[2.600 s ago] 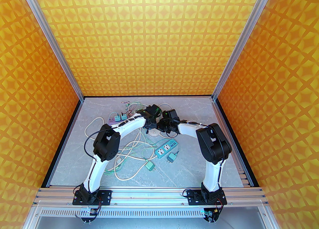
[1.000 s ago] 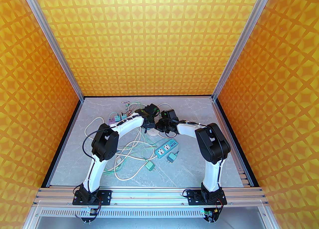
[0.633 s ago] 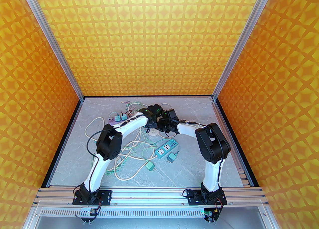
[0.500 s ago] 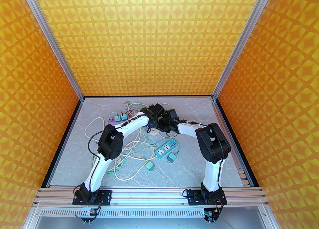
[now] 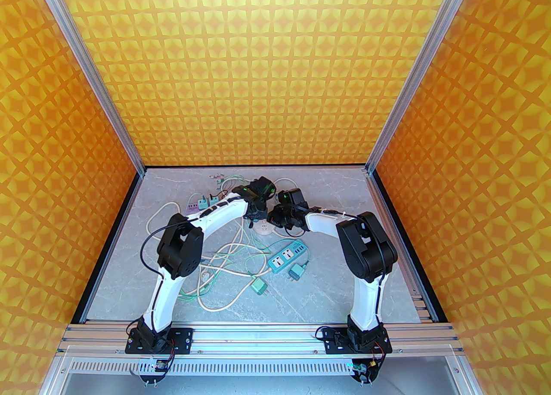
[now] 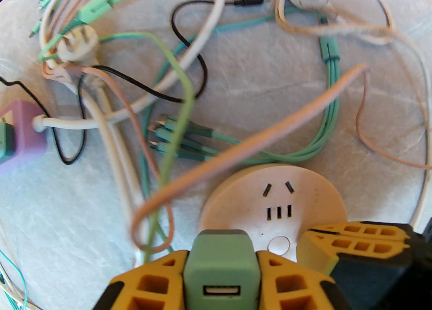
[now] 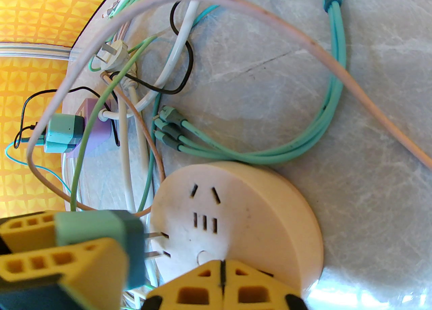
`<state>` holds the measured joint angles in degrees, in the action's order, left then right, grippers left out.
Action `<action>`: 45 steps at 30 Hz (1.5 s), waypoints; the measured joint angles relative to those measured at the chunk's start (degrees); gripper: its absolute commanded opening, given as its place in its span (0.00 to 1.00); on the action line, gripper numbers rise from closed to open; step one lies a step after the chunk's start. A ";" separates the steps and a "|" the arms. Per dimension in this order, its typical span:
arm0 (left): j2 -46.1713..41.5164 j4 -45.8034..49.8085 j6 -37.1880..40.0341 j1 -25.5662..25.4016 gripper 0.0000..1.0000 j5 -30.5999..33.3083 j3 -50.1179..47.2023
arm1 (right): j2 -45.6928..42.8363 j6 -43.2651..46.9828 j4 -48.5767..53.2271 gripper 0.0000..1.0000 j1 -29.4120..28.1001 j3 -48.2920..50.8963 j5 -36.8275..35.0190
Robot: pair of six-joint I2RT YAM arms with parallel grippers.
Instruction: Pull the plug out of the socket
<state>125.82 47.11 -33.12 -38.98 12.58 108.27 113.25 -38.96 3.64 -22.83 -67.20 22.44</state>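
A grey marbled table sits boxed in by orange patterned walls and is strewn with cords. Nearest the arm bases, in the lower middle of the top view, a blue power strip and a loose teal plug lie well apart from the work and look to be no part of it.

Just above them, both arms meet at the round cream socket. At the bottom edge of the right wrist view, the right gripper has its fingers pressed together and bears on the socket's near rim. I judge it is a hold-down, so the light puck does not lift with the plug.

At the bottom centre of the left wrist view, the left gripper pinches the green plug by its two sides. That grip leaves the prongs free and lets the pull run straight along them. In the lower left of the right wrist view, the prongs show bare for most of their length, with only the tips at the slots. The plug looks nearly free, though I cannot tell whether the tips have cleared.

Farther up that frame, a teal cable bundle curls behind the socket. A pink cord arches over it and could snag a retreat, and a purple adapter block lies toward the left edge.
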 measured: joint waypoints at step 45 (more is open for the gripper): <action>10.45 -16.85 0.35 -12.66 0.14 -17.46 12.39 | -58.71 5.46 25.62 0.98 10.64 16.48 -40.22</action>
<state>136.27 30.26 -32.77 -51.64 -4.89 120.66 54.54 -33.50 29.26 -12.19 -50.72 -17.78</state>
